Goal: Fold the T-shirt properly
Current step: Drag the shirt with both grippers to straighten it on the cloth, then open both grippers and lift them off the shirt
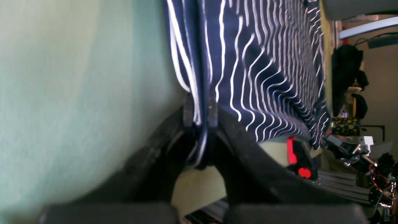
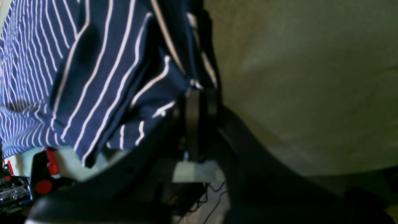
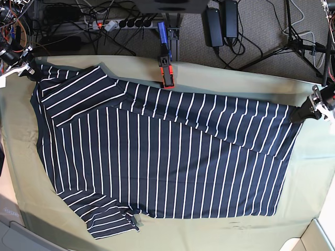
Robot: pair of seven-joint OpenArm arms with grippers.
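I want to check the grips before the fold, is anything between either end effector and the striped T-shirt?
Nothing visible. The left end effector and the right end effector are each shut directly on an edge of the T-shirt, which lies spread on the tablecloth.

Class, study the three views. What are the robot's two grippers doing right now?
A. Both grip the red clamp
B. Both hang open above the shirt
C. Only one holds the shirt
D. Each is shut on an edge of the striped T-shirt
D: the left gripper and right gripper each pinch T-shirt fabric.
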